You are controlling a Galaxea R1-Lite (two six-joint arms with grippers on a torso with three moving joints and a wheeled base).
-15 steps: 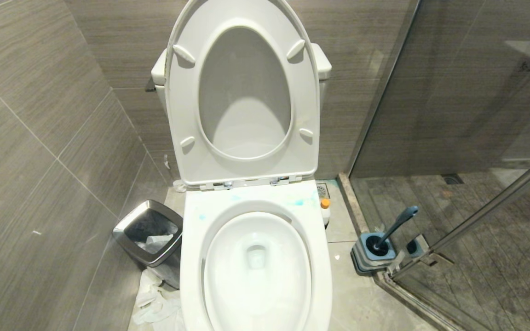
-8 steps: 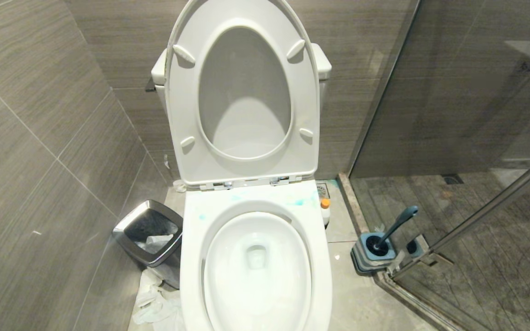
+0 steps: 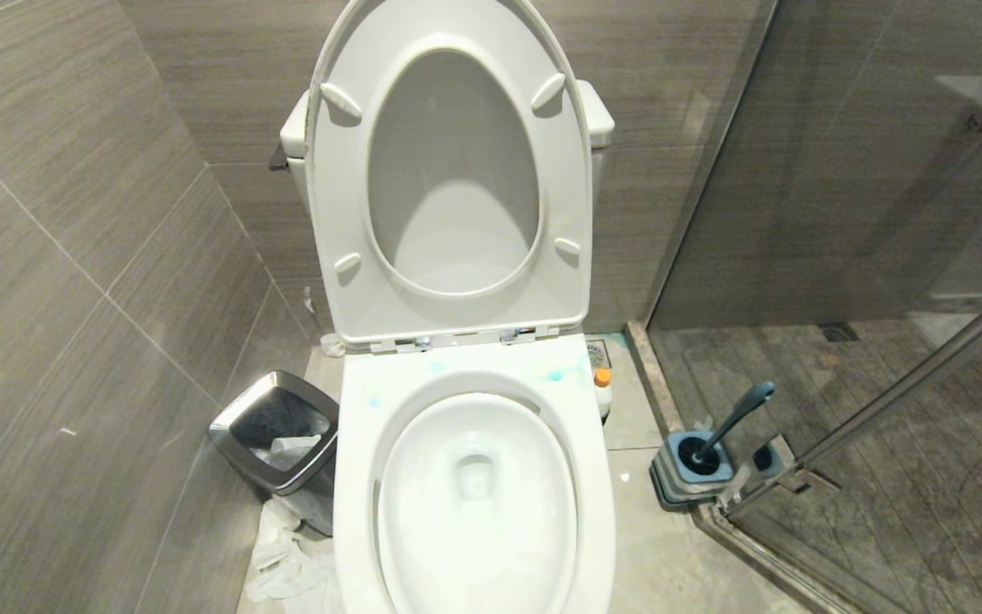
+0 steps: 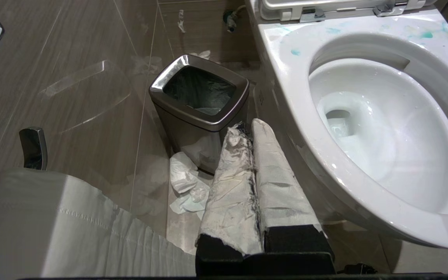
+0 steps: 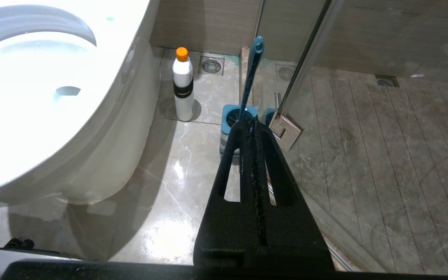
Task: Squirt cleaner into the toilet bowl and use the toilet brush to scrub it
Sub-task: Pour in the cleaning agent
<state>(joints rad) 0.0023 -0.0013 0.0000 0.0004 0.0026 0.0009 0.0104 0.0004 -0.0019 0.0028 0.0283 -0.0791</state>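
Quick count: one toilet bowl (image 3: 474, 499), and off it, one steel-rimmed bin (image 3: 280, 443) on one side, one orange-capped bottle (image 5: 182, 85) and one toilet brush (image 3: 734, 419) in one holder (image 3: 691, 477) on the other. One floor drain (image 5: 211, 65) behind the bottle.

The left gripper (image 4: 252, 128) hangs low with its paper-wrapped fingers pressed together. The right gripper (image 5: 252, 126) is likewise closed and empty.

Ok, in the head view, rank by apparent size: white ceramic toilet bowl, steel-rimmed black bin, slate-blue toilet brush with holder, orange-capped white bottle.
1. White ceramic toilet bowl
2. Steel-rimmed black bin
3. Slate-blue toilet brush with holder
4. Orange-capped white bottle, mostly hidden behind the bowl
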